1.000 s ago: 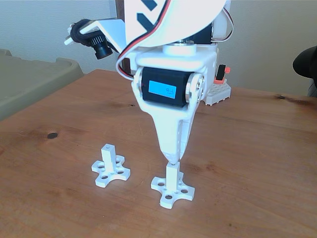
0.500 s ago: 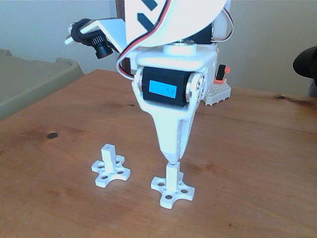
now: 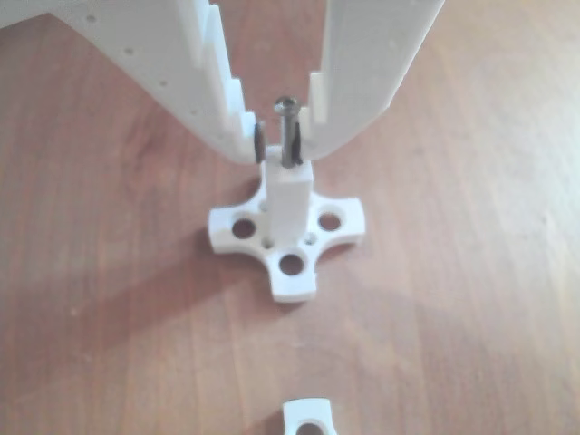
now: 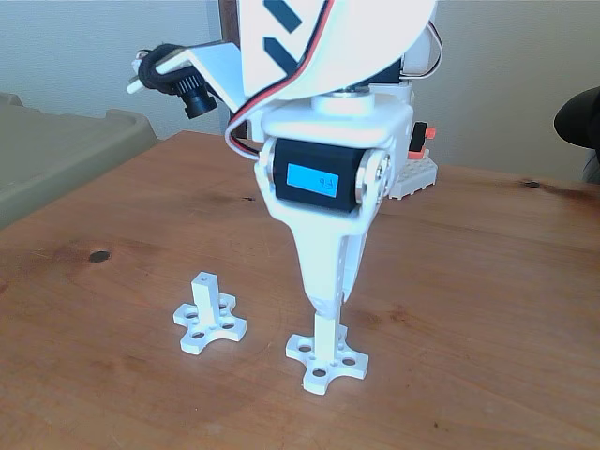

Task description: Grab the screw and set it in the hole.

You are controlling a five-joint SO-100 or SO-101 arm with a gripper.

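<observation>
Hanging tip-down over the right-hand post in the fixed view, the gripper (image 4: 326, 307) sits just above the post top. In the other view the gripper (image 3: 283, 145) has its two white fingers (image 3: 217, 100) slightly parted, and the screw (image 3: 288, 131) stands upright in the gap between them, head up. Whether the pads actually press on the shank or it merely stands between them, I can't tell; the right finger looks closest to it.

Screw tip meets the square top face of the white post (image 3: 288, 195). The hole itself is covered by the screw and the fingertips, so how deep the shank sits can't be read.

That post rises from a cross-shaped base (image 3: 292, 272) with round holes in its lobes, all of them showing bare wood through. Same base in the fixed view (image 4: 323, 361), flat on the wooden table (image 4: 487, 309).

A second post (image 4: 204, 295) stands to the left in the fixed view, well apart from the gripper, with a tiny hole (image 4: 203, 277) visible in its top face. One lobe of a white base (image 3: 306, 419) shows at the bottom edge of the other view.

Behind the arm: a grey brick plate (image 4: 412, 178) with an orange-and-black part (image 4: 421, 138) on it. A black camera (image 4: 178, 82) juts from the arm's left side.
</observation>
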